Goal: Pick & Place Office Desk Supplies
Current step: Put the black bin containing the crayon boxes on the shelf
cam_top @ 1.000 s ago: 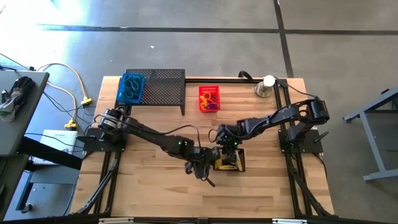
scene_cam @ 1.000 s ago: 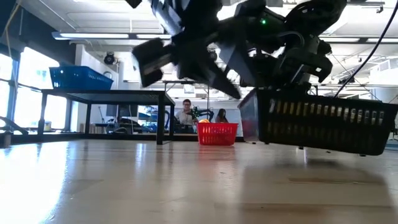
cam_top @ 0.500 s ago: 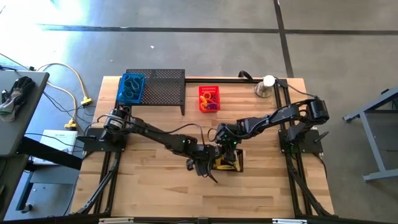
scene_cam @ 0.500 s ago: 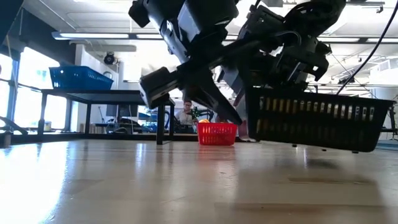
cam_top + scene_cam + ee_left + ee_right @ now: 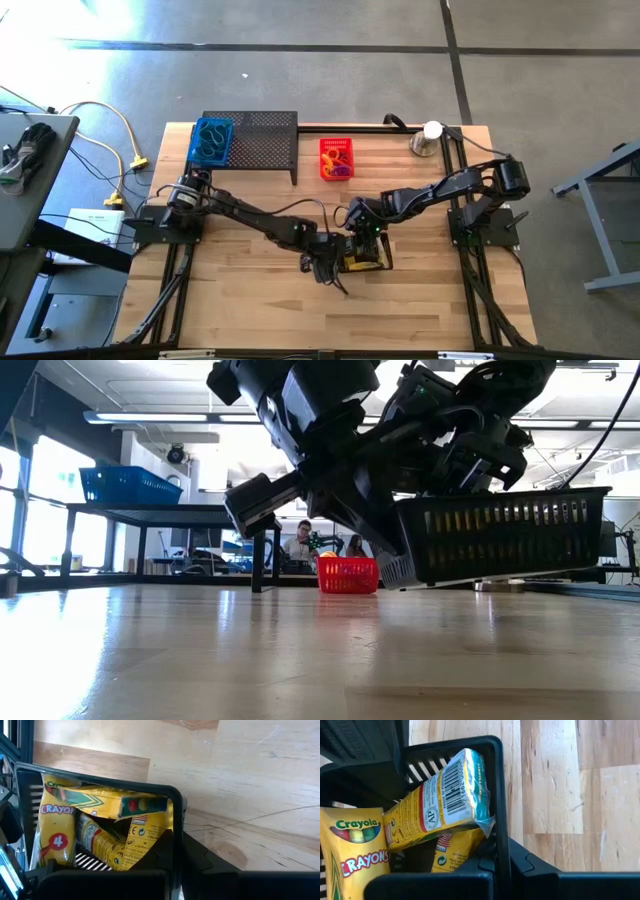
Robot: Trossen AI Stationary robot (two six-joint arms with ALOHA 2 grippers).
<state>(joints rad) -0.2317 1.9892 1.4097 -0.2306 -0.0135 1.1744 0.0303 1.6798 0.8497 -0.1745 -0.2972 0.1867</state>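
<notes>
**Both grippers clamped on a black basket of crayon boxes, basket off the table**

Left gripper: jaws closed on the rim of the black basket, one finger inside the wall, the other outside. Arm stretched long and low from its base at the table's left edge, wrist bent down over the basket's near-left corner.

Right gripper: jaws pinched tight on the opposite rim, finger dipping inside the wall. Arm folded at the elbow, reaching in from the right-side base, wrist pitched down.

Basket hangs between the two grippers, tilted, clear of the tabletop in the low view. Rigid dark plastic, slotted walls, rounded rim.

Inside, right against both sets of fingers: yellow crayon boxes, glossy cardboard, rectangular, green ends, barcode on one, piled loosely at angles. More of them in the left wrist view.

Beyond the grippers, toward the far edge: red basket with small colored loops, slotted plastic. Left of it, black mesh shelf, perforated metal, with a blue basket on top holding dark loops. Far right corner: silver dome with white ball.

Table: pale wood planks, visible grain.
</notes>
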